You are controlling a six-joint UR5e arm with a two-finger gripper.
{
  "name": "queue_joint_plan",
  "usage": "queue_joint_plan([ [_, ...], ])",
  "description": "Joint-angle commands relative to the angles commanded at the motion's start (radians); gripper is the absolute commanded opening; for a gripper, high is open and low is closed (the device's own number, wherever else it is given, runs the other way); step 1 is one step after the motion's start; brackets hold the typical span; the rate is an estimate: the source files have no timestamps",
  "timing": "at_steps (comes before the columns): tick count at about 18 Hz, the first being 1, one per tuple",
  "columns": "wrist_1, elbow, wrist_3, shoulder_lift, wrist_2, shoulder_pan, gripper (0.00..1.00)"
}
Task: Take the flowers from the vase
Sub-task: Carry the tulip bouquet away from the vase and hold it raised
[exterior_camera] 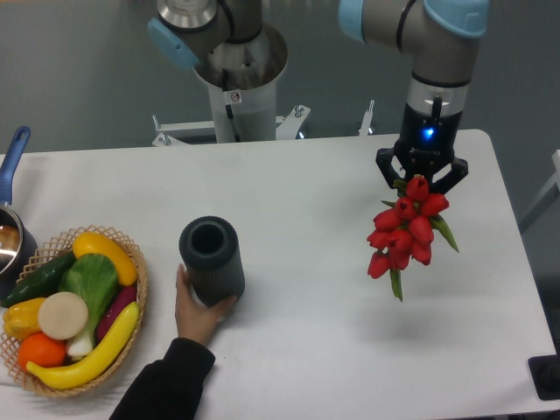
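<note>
The flowers (404, 229), a bunch of red tulip buds with green leaves, hang in the air at the right of the table, out of the vase. My gripper (421, 179) is shut on the top of the bunch, its dark fingers on either side of the uppermost bud. The stems are mostly hidden behind the buds; one green tip shows below. The vase (212, 259), a dark grey ribbed cylinder with a round empty mouth, stands at the centre left, well away from the gripper.
A person's hand (198, 313) holds the vase from the near side. A wicker basket (138, 278) of plastic vegetables and fruit sits at the left edge. A blue-handled pot (12, 219) is behind it. The arm's base (236, 79) stands at the back.
</note>
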Motion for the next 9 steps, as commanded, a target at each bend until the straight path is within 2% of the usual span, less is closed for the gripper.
queue_joint_plan([
  [3,-0.02,0.011,0.058,-0.029,0.088,-0.018,0.0],
  [6,-0.044,0.032,0.069,-0.037,0.105,-0.035,0.0],
  [9,-0.048,0.023,0.085,-0.043,0.129,-0.04,0.0],
])
